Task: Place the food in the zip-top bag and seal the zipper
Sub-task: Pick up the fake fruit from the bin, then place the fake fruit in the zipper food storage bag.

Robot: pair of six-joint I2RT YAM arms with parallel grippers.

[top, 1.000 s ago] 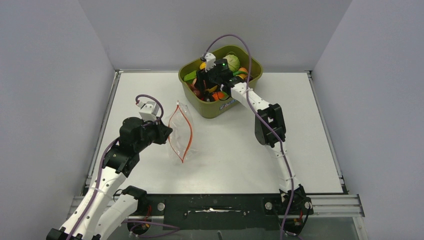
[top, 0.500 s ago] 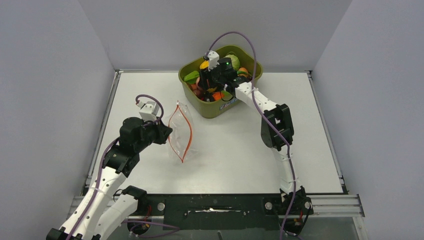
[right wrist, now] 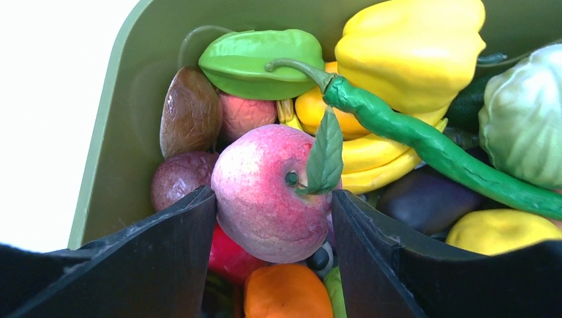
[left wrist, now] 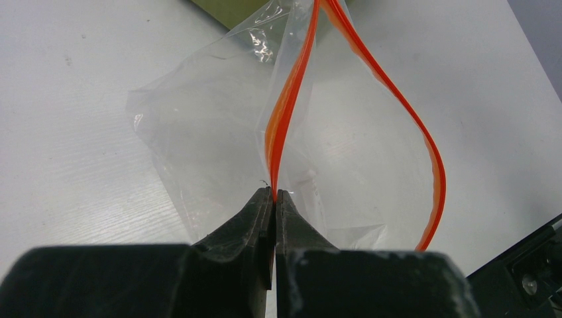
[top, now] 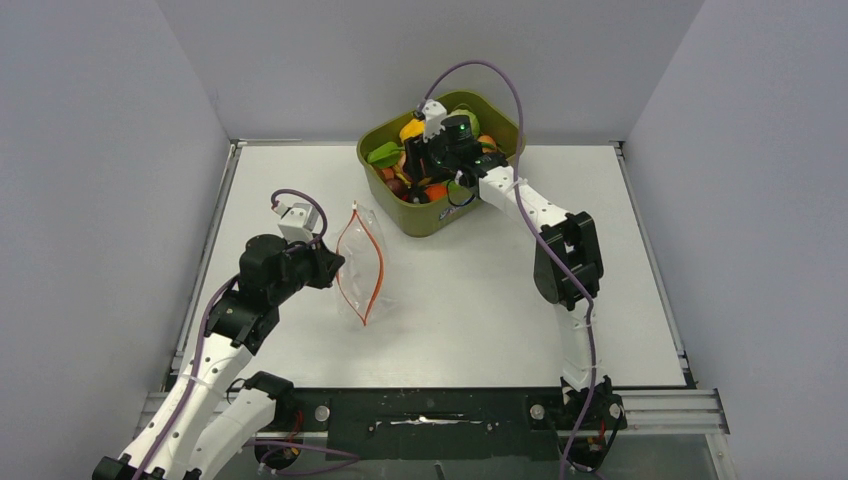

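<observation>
The clear zip-top bag (top: pixel 360 285) stands on the table left of centre, its mouth gaping. My left gripper (left wrist: pixel 275 192) is shut on the red-orange zipper (left wrist: pixel 286 109) at the near lip; the far lip bows away to the right. The same left gripper (top: pixel 330 268) sits at the bag's left side in the top view. My right gripper (right wrist: pixel 273 192) is over the tub and shut on a pink-red fruit (right wrist: pixel 265 165) with a green leaf. The fingers (right wrist: pixel 172 232) press on both sides of it. Yellow peppers (right wrist: pixel 411 46), a long green pod (right wrist: pixel 424 142) and a pale-green cabbage (right wrist: pixel 523 119) lie behind it.
The olive-green tub (top: pixel 430 218) stands at the back centre of the white table, full of toy fruits and vegetables. Its left wall (right wrist: pixel 119 146) is close to my right gripper's left finger. The right arm's elbow (top: pixel 570 260) hangs over the table's right half.
The right wrist has shifted a little toward the back right over the tub, and its elbow has swung right. The left arm and the bag have not moved.
</observation>
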